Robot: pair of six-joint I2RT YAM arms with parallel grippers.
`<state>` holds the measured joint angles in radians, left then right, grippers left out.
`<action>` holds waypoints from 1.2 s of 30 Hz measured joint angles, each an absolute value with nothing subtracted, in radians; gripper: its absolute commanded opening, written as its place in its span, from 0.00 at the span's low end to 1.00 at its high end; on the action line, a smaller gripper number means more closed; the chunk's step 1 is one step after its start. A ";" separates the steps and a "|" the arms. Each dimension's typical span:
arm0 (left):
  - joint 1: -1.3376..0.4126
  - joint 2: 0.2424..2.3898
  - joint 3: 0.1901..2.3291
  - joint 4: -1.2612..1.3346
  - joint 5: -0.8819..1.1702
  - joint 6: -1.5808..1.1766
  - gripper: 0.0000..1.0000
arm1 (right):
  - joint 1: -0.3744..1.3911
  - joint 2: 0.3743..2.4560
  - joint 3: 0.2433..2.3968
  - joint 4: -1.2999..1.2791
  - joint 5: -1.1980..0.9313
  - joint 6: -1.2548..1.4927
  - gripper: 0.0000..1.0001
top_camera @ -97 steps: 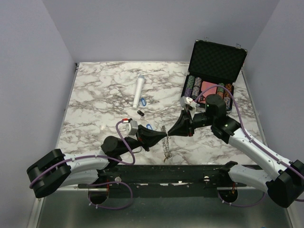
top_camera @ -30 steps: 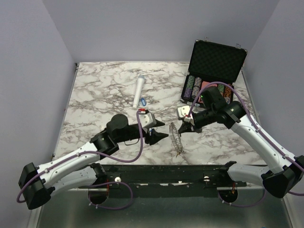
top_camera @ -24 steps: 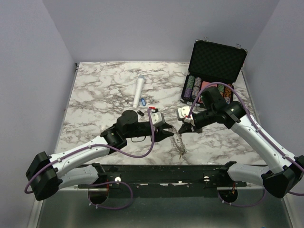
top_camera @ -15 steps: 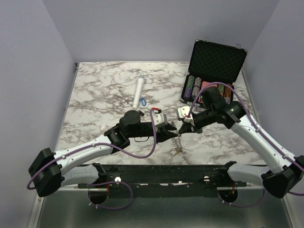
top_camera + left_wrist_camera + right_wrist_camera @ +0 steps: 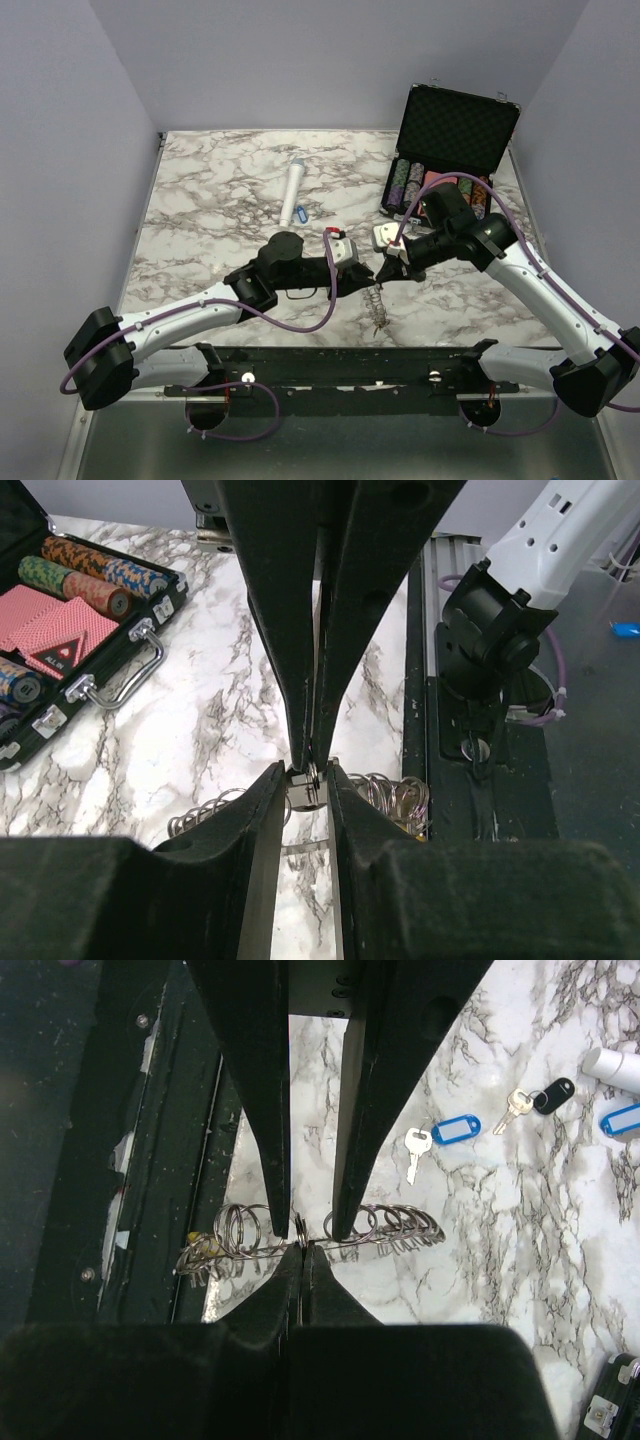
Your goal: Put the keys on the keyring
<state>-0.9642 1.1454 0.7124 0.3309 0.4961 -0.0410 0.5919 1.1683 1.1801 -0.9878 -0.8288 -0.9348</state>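
near the front edge of the bench [image 5: 220, 200], just off the black rail [image 5: 330, 365], we've got open marble behind. the claws meet tip to tip: left claw [image 5: 307, 772] is closing on a metal bit of the keyring [image 5: 395, 1228], right claw [image 5: 303, 1250] squeezes its wire. keys [image 5: 417, 1150] lie loose by the white cylinder [image 5: 294, 190]; chip case [image 5: 455, 125] back right.

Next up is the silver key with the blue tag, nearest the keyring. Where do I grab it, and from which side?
Probably by the blue tag, not the key. Both lie flat on the marble table, so come straight down and close across the tag's short width: its long straight sides offer parallel faces.
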 measured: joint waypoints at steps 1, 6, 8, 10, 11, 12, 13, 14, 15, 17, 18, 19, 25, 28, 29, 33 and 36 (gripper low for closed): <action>-0.964 1.146 0.716 0.328 0.493 -0.039 0.30 | 0.592 1.168 1.180 -0.988 -0.829 -0.934 0.00; -0.964 1.153 0.725 0.310 0.485 -0.031 0.30 | 0.592 1.168 1.180 -0.985 -0.830 -0.924 0.00; -0.964 1.158 0.725 0.304 0.484 -0.030 0.30 | 0.592 1.168 1.180 -0.982 -0.830 -0.918 0.00; -0.964 1.162 0.725 0.300 0.483 -0.028 0.29 | 0.592 1.168 1.180 -0.979 -0.830 -0.915 0.00; -0.964 1.164 0.725 0.300 0.483 -0.028 0.26 | 0.592 1.168 1.180 -0.979 -0.830 -0.913 0.00; -0.965 1.166 0.725 0.300 0.483 -0.027 0.23 | 0.592 1.168 1.180 -0.978 -0.830 -0.912 0.00; -0.965 1.168 0.725 0.300 0.483 -0.027 0.22 | 0.592 1.168 1.180 -0.979 -0.830 -0.910 0.00; -0.964 1.169 0.726 0.300 0.483 -0.027 0.18 | 0.592 1.168 1.180 -0.978 -0.830 -0.909 0.00; -0.965 1.170 0.726 0.300 0.484 -0.026 0.14 | 0.592 1.168 1.179 -0.978 -0.830 -0.908 0.00; -0.965 1.171 0.728 0.297 0.484 -0.025 0.03 | 0.592 1.168 1.178 -0.978 -0.830 -0.907 0.00; -0.965 1.173 0.729 0.294 0.485 -0.027 0.00 | 0.591 1.168 1.176 -0.977 -0.828 -0.907 0.00; -0.965 1.174 0.730 0.290 0.485 -0.025 0.00 | 0.590 1.168 1.175 -0.977 -0.827 -0.905 0.00; -0.965 1.180 0.752 0.249 0.490 -0.022 0.00 | 0.589 1.165 1.170 -0.973 -0.826 -0.889 0.23; -0.965 1.167 0.744 0.247 0.481 -0.022 0.00 | 0.589 1.158 1.159 -0.955 -0.832 -0.857 0.34; -0.965 1.153 0.729 0.255 0.477 -0.025 0.00 | 0.589 1.154 1.155 -0.943 -0.837 -0.844 0.36; -0.963 1.071 0.630 0.340 0.448 -0.069 0.00 | 0.573 1.116 1.126 -0.884 -0.875 -0.777 0.40; -0.963 1.022 0.545 0.460 0.423 -0.141 0.00 | 0.540 1.078 1.080 -0.844 -0.931 -0.719 0.42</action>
